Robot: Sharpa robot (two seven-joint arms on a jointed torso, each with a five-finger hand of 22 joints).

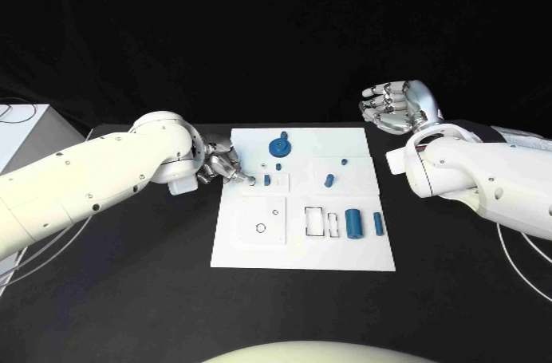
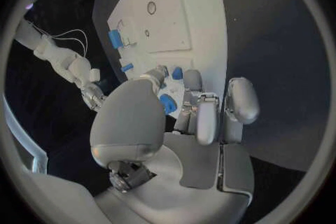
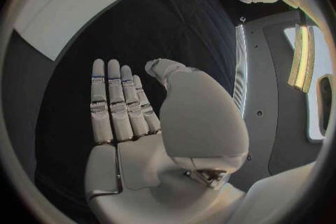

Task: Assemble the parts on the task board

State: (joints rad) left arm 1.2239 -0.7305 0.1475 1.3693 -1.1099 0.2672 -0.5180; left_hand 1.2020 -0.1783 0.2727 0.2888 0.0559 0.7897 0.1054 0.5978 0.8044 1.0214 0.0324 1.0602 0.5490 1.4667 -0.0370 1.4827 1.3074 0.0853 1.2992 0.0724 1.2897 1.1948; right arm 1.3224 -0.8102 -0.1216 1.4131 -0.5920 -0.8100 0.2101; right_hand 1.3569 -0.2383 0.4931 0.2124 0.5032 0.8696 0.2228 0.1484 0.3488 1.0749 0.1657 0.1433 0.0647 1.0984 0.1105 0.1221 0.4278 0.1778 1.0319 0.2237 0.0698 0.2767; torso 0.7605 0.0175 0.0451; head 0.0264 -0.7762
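The black table (image 1: pixel 138 299) carries everything, and the flat white rectangular task board (image 1: pixel 345 259) lies in the middle of it, so I place the rest against that board.

The robot's left white arm (image 1: pixel 92 179) reaches in to the board's left edge, about halfway along its far half. Its silver left hand (image 1: pixel 221 165) sits right at that edge, fingers curled down toward the board surface near a small blue peg (image 1: pixel 267 179). In the left wrist view the fingertips (image 2: pixel 155 75) are bunched close to a small blue piece (image 2: pixel 168 103), but I cannot tell whether they actually pinch it or only hover against it.

The right white arm (image 1: pixel 483 175) stays off the board's right side. Its silver right hand (image 1: pixel 397 104) is raised beyond the board's far right corner, well apart from it. The right wrist view shows this hand (image 3: pixel 133 117) flat, fingers straight and side by side, thumb out, holding nothing.

On the board, one part is a round blue wheel-like piece (image 1: pixel 280 147) near the far edge, left of centre. A thick blue cylinder (image 1: pixel 353 222) lies in the near right area, with a slimmer blue pin (image 1: pixel 379 223) just beside it on the right. A short blue piece (image 1: pixel 329 179) lies near the board's middle, and a tiny blue piece (image 1: pixel 341 160) sits just beyond it.
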